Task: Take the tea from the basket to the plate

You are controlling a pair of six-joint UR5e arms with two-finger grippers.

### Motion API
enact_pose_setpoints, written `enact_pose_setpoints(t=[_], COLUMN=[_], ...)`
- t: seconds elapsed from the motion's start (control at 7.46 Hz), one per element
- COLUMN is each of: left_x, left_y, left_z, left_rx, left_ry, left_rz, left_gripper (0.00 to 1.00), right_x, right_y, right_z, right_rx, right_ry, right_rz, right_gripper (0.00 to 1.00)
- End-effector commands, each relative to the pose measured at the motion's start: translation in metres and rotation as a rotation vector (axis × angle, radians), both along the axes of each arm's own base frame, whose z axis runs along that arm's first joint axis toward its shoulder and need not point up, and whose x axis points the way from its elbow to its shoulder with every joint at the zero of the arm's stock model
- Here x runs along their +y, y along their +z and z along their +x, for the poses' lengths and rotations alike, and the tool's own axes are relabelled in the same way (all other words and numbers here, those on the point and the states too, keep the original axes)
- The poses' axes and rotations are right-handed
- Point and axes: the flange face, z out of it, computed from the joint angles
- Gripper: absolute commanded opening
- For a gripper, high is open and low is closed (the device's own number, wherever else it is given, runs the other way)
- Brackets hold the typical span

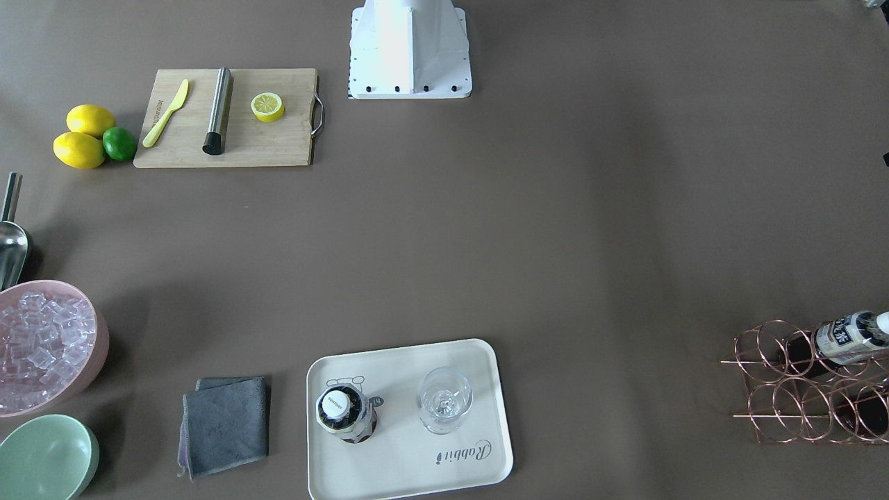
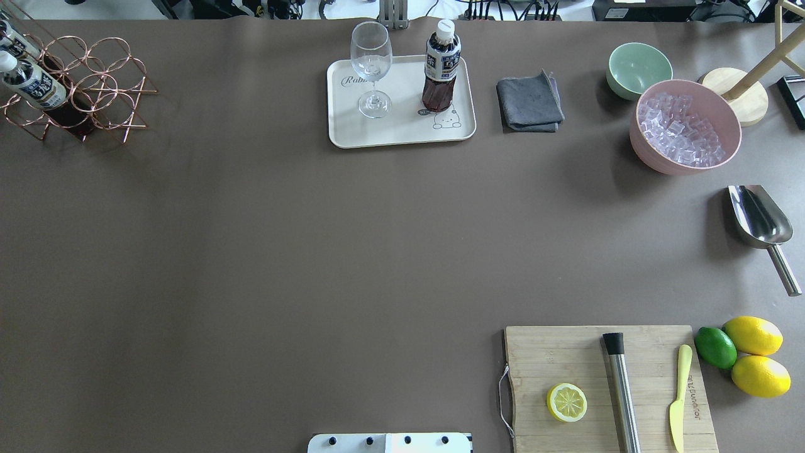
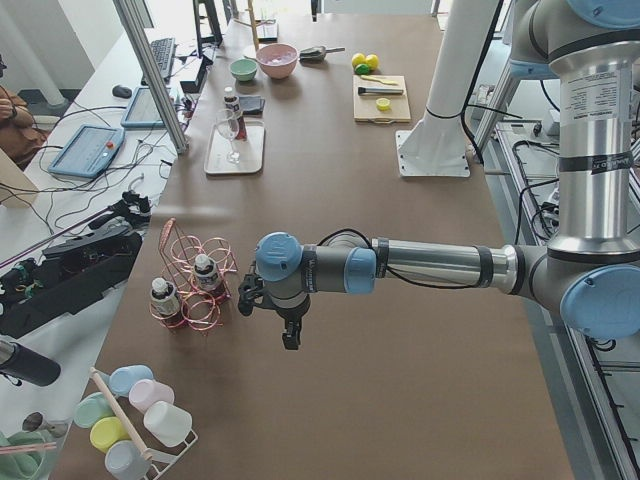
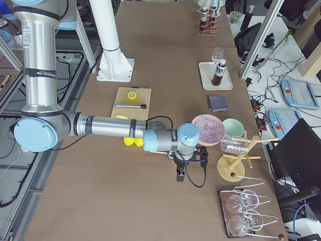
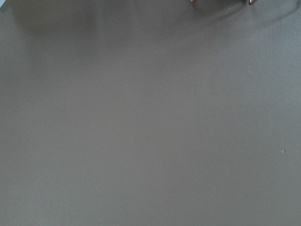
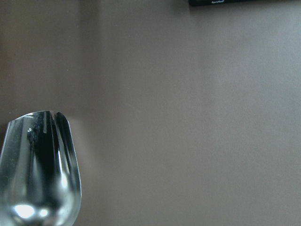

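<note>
- Brown table [image 2: 251, 251] runs wide and mostly bare between the two ends where the arms hang.
- Tea [image 2: 441, 66] stands upright on the plate [image 2: 402, 129], cap up, long axis vertical, just beside a wine glass [image 2: 371, 69] on the same tray.
- Its place in the basket [image 2: 82, 88] is given up; a blue-and-white-label bottle [image 2: 28, 85] lies there instead.
- Left gripper [image 3: 288, 332] hangs near the basket, well apart from the tea, which lies farther along the table's far edge from it.
- That arm's forearm reaches out level over the table, wrist bent so the claw points straight down.
- Right gripper [image 4: 181, 173] hangs in the same pose at the other end, near the pink bowl of ice [image 4: 208, 128]; its wrist camera catches the metal scoop [image 6: 40, 169].
- Which arm is nearer the tea I cannot tell.
- Only the side views show either claw, so whether the fingers are apart or together cannot be told.
- Judged from this layout, the transfer looks complete and no further grasp seems called for.
</note>
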Motion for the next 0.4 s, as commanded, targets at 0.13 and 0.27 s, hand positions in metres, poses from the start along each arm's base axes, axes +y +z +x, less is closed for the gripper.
enact_pose_setpoints(t=[0.13,0.27], left_x=[0.0086,0.0102], left_y=[0.0041,0.0048], left_z=[-0.0013,-0.0041], left_rx=[0.000,-0.002], left_ry=[-0.002,-0.008], left_rz=[-0.011,-0.012], left_gripper=[0.98,0.98], right_x=[-0.0007,0.0004], right_y=[-0.0016,0.0008], right_z=[-0.0002,-0.0001], right_rx=[-0.001,-0.001], right_ry=[-0.001,-0.001], right_rz=[0.004,-0.002], right_gripper=[1.00,1.00])
